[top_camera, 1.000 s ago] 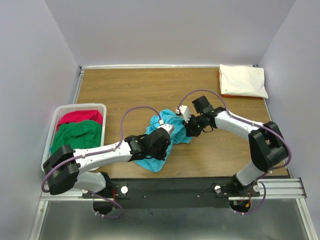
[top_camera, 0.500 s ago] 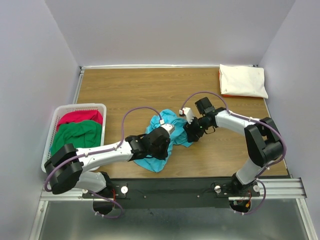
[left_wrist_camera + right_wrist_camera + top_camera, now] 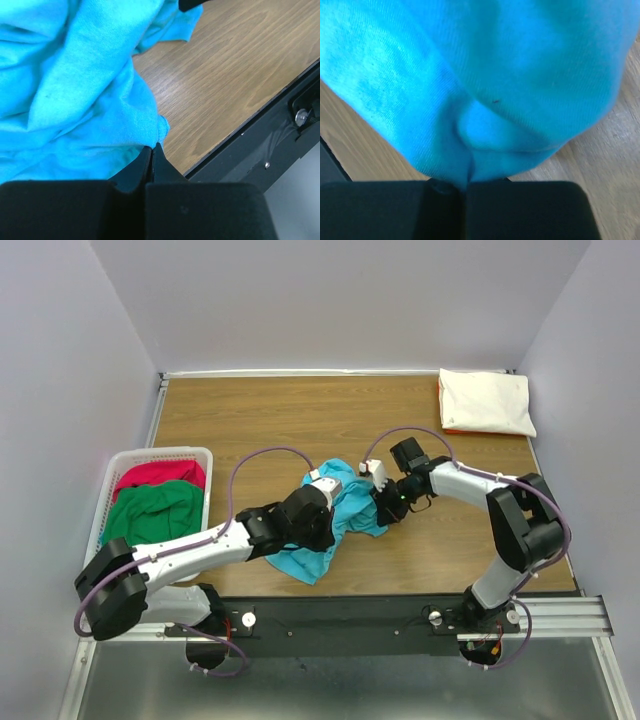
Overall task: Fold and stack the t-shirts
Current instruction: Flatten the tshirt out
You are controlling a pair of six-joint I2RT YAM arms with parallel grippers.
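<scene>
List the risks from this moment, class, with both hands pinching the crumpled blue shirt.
1. The left hand pinches only a thin fold at the edge of the blue shirt; a pull could slip it free.
2. The right hand is shut on a bunched wad, perhaps several layers, so the shirt may lift twisted instead of spreading flat.
3. The shirt lies close to the near edge of the table; dragging could pull cloth over it.

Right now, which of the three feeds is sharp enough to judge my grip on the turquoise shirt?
Top external view: evenly lit, sharp, but the pinch points on the turquoise t-shirt are hidden. Left wrist view: crisp weave and table grain; left gripper a dark silhouette. Right wrist view: soft, cloth too close to focus, right gripper black.
</scene>
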